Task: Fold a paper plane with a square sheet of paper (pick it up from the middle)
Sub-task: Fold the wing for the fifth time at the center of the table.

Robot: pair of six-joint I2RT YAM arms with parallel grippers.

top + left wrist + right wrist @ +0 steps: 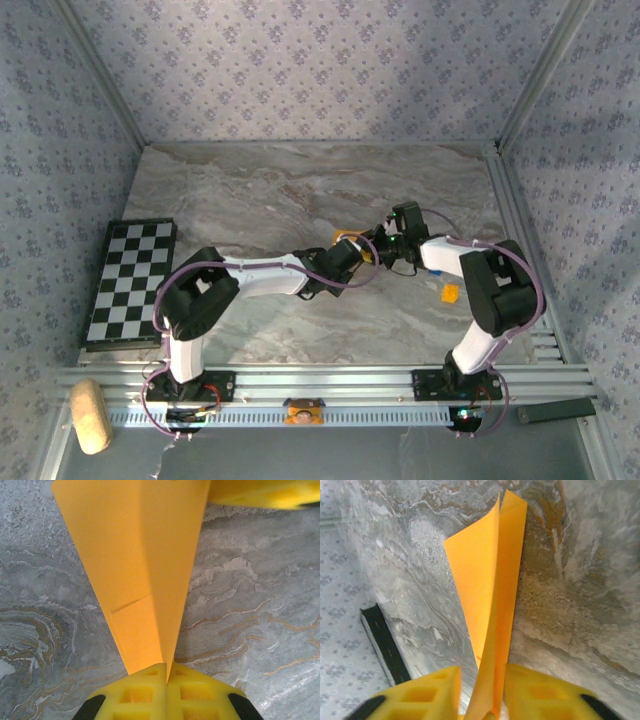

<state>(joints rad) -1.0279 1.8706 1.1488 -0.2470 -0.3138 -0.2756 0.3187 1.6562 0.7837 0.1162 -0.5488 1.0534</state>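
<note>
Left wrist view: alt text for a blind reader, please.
The left gripper is shut on the narrow end of the folded orange-yellow paper. The paper widens toward the top of the frame, with a lengthwise ridge, and the grey marbled table lies behind it.

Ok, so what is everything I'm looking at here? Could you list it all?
paper plane: one, orange-yellow, mid-table, held up between the grippers
chequered board: one, black and white, left edge of the table
small bit: one, orange, on the table by the right arm
block: one, tan, near-left corner
bar: one, dark, near-right corner
table: one, grey marbled
walls: three, patterned blue-grey, around the table
left arm, right arm: two, white and black, bases at the near edge
left gripper: one, yellow, shut on the plane
right gripper: one, yellow, jaws apart, paper between them
</note>
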